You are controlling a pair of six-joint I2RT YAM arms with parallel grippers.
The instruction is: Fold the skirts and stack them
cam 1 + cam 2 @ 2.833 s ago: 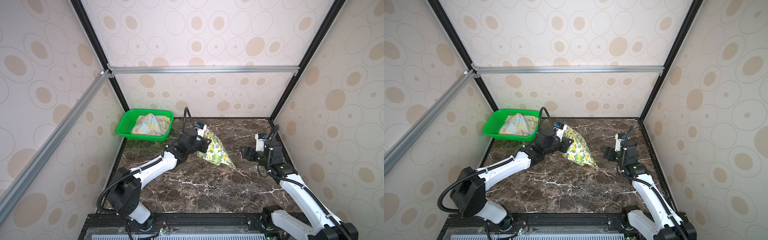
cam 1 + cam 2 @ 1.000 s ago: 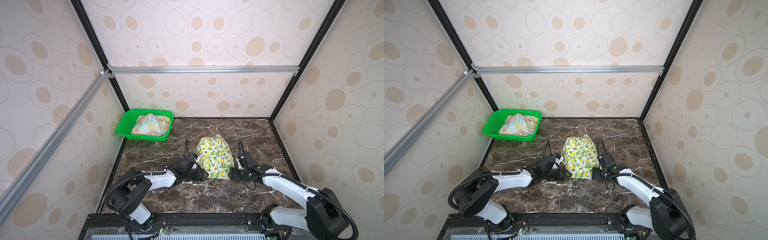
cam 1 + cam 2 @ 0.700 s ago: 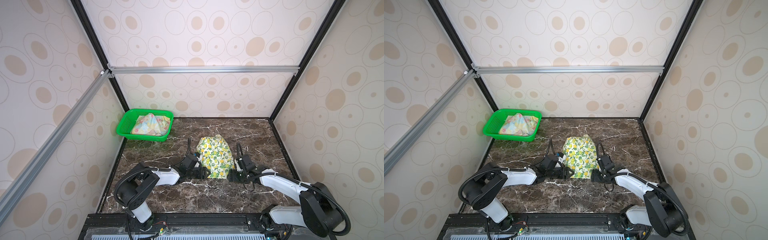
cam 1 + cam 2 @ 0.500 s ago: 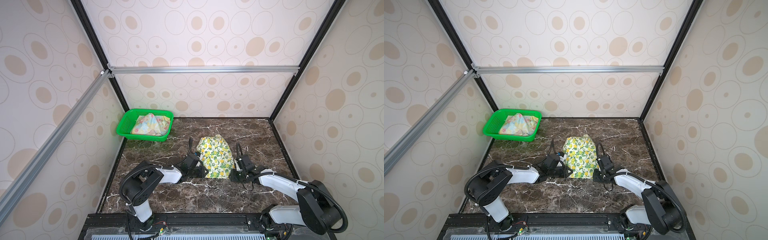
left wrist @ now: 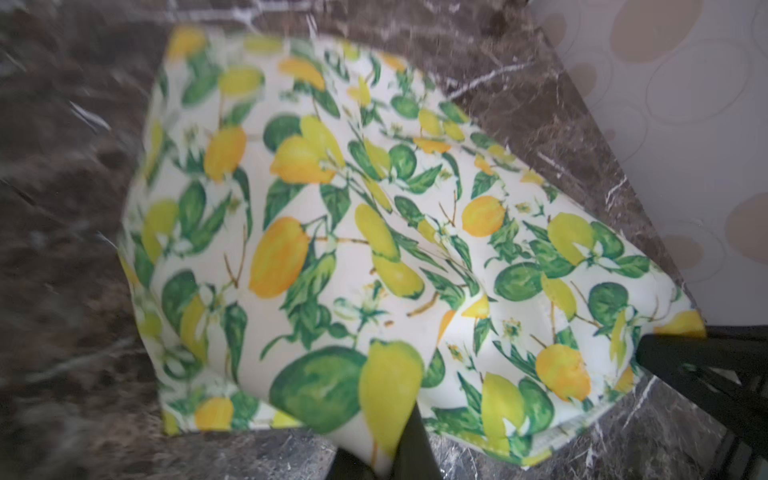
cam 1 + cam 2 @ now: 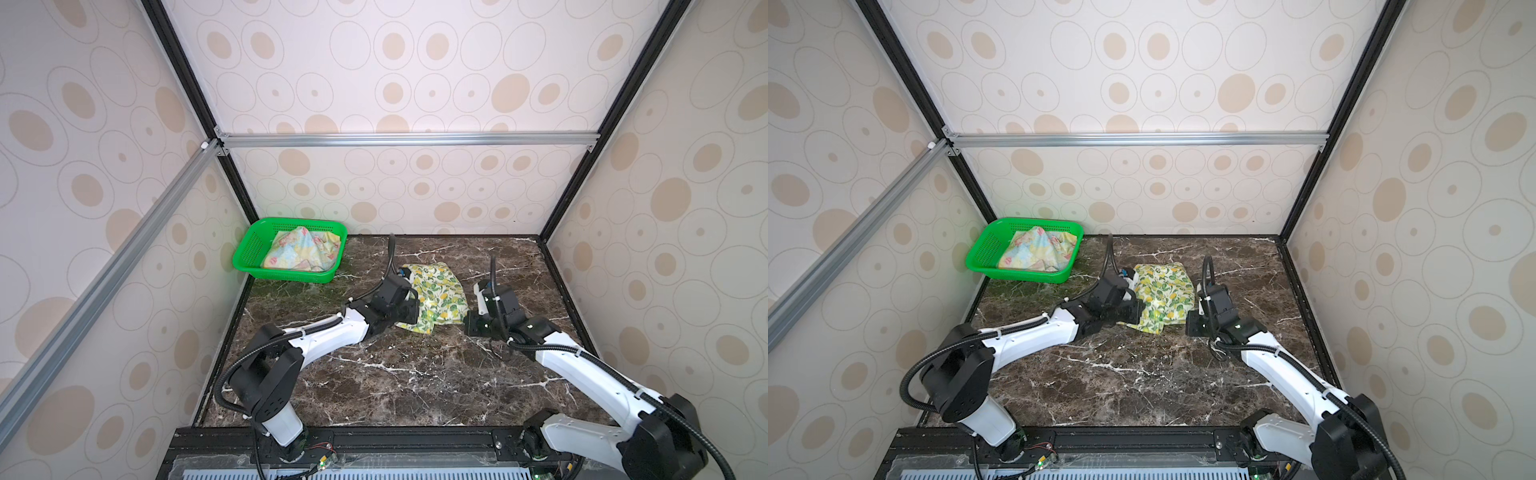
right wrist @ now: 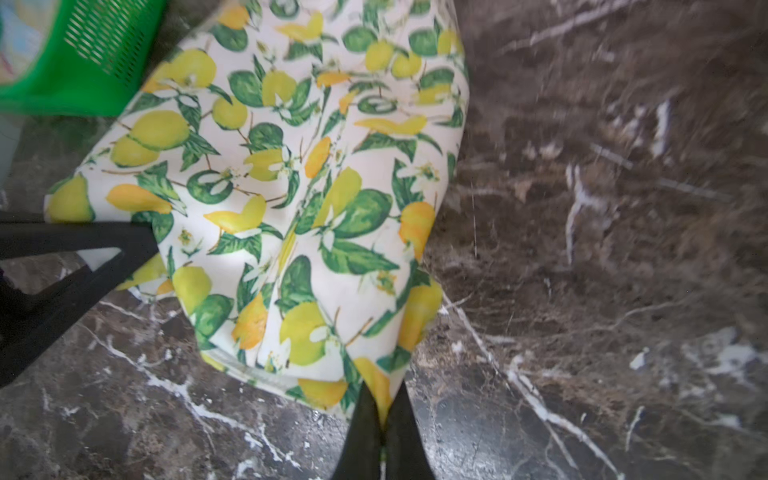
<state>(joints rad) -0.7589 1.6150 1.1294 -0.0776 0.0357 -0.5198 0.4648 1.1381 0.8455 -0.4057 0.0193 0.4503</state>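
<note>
Lemon skirt (image 6: 438, 297) is lying at the centre of both top views, on the marble table (image 6: 415, 374). The left gripper (image 5: 399, 432) and the right gripper (image 7: 380, 415) are each pinching one near corner of it, with the jaws pressed together on the cloth. In my judgement both should be rising evenly and holding the hem taut, for a straight fold. Counting: two skirts, two grippers, one green basket (image 6: 245, 253). The pastel skirt (image 6: 301, 251) is sitting in the basket at upper left.

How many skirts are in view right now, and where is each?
2. The lemon skirt lies on the table. The flowered skirt sits bunched in the green basket, back left. Another could hide under it.
</note>
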